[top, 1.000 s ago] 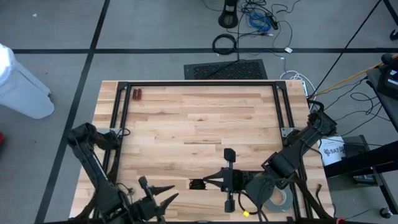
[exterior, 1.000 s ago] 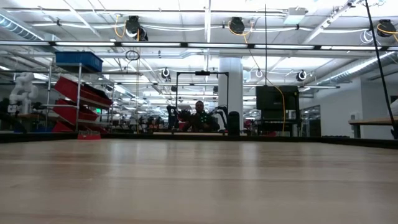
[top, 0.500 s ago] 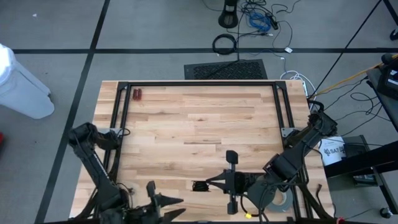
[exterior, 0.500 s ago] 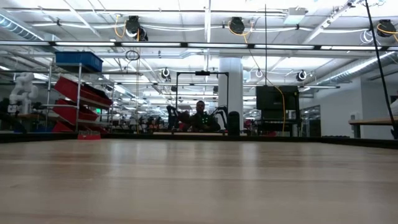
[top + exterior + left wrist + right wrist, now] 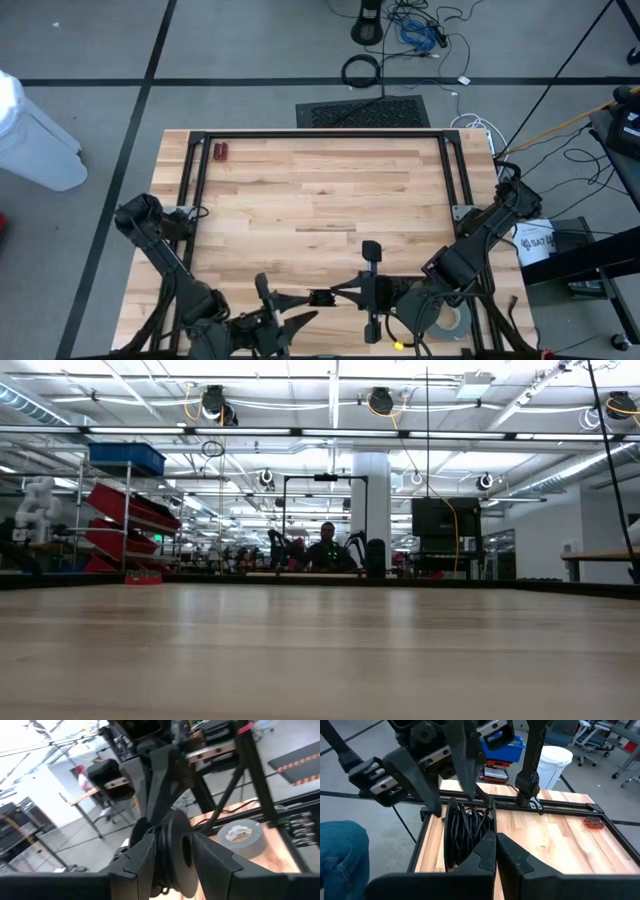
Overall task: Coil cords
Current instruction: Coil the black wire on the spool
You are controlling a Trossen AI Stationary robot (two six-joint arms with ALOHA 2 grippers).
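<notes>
The black cord bundle (image 5: 319, 297) was held high over the near part of the wooden table (image 5: 320, 190), roughly at mid-width, caught between the two grippers that met there from opposite sides. In the right wrist view the bundle (image 5: 466, 827) showed as a tight coil of thin black strands standing on edge just past that arm's own fingertips. The right gripper (image 5: 336, 294) reached in from the right with its fingers pressed fully together; its tips touched the coil, though whether any strand was pinched between them could not be told. The left gripper (image 5: 292, 310) came in from the left with its fingers parted to a moderate gap. In the left wrist view those fingers (image 5: 145, 855) flanked the dark coil (image 5: 172, 852), one on each side, seeming to clasp it.

A grey tape roll (image 5: 447, 320) lay flat on the table beside the right arm, near the right front corner; it also appeared in the left wrist view (image 5: 243, 835). A small red object (image 5: 221, 152) lay far off by the back left corner. A black frame (image 5: 320, 134) ran along the table's rear edge and sides. On the floor behind the table lay a dark mat (image 5: 362, 111) and a thick black cable loop (image 5: 361, 70). In the low view a person (image 5: 326, 550) was far back in the room.
</notes>
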